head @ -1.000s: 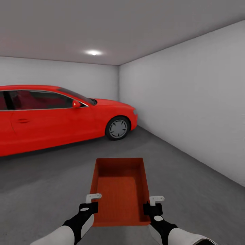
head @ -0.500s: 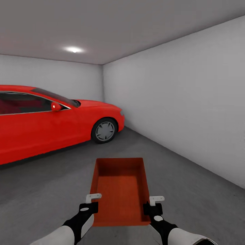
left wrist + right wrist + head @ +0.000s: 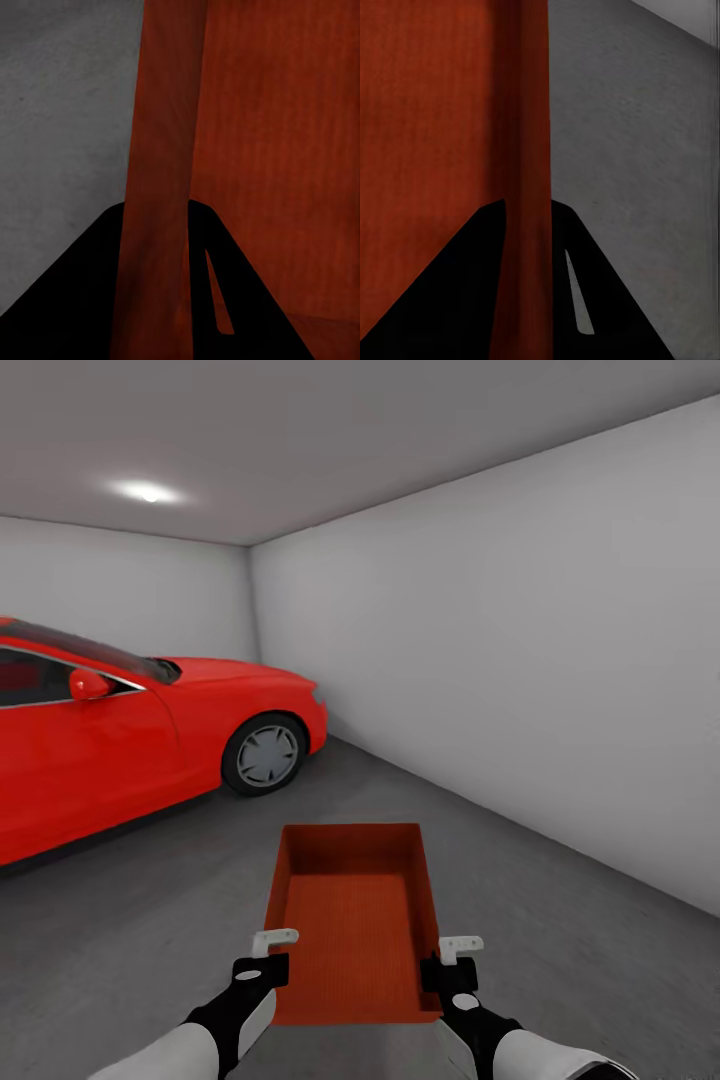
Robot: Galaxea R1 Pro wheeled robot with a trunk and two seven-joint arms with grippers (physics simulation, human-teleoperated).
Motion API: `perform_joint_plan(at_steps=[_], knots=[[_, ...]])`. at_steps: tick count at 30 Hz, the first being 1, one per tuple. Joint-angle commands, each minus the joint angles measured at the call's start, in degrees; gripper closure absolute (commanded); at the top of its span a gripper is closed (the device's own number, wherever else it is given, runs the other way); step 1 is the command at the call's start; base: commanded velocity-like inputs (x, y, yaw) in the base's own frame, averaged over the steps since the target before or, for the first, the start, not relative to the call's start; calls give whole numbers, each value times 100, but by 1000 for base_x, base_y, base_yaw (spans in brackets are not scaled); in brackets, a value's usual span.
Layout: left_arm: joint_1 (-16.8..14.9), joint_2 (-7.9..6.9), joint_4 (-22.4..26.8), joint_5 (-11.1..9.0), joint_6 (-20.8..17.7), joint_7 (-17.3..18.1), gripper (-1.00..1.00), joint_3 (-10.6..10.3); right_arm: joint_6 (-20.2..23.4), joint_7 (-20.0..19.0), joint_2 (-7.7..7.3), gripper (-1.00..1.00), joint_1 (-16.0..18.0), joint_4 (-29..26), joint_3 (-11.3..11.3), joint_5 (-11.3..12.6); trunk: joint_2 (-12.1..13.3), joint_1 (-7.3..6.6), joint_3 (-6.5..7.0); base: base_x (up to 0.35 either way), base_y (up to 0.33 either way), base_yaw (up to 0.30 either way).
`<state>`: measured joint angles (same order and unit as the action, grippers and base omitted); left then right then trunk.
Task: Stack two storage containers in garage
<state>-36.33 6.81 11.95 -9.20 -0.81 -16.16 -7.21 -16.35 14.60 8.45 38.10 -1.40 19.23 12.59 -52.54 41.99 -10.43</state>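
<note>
I hold one orange-red storage container (image 3: pixel 352 920) in front of me, above the garage's dark grey concrete floor (image 3: pixel 560 920). My left gripper (image 3: pixel 268 960) is shut on its left wall near the near corner; the left wrist view has that wall (image 3: pixel 161 187) running between the black fingers (image 3: pixel 82 300). On the opposite side, my right gripper (image 3: pixel 448 965) is shut on the right wall, which stands between the fingers (image 3: pixel 607 300) as an orange strip (image 3: pixel 526 187) in the right wrist view. The bin is level, open side up, with nothing inside.
A red car (image 3: pixel 130 740) stands at the left, its front wheel (image 3: pixel 264 754) towards the far corner. A plain pale grey wall (image 3: pixel 520 660) runs along the right, with bare concrete between it and the car.
The whole view has swung to the right: car, ceiling light and room corner have slid left in the picture. The container and both grippers keep the same place in view.
</note>
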Motion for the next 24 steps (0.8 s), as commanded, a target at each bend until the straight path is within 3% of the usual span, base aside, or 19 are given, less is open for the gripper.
perform_joint_plan(at_steps=[1, 11, 24], knots=[[-5, -387, 18, -363, -14, -28, 100, 185, -17, -12, -28, 100, 4, -9, -341, -2, -6, 4, -8, 322, 152, -286], [-5, -391, 18, -363, -12, -28, 100, 185, -17, -13, -28, 100, 4, -9, -341, -2, -6, 4, -8, 322, 153, -266], [-5, -391, 18, -363, -8, -28, 100, 185, -17, -12, -28, 100, 4, -9, -341, -2, -6, 4, -8, 322, 158, -26]])
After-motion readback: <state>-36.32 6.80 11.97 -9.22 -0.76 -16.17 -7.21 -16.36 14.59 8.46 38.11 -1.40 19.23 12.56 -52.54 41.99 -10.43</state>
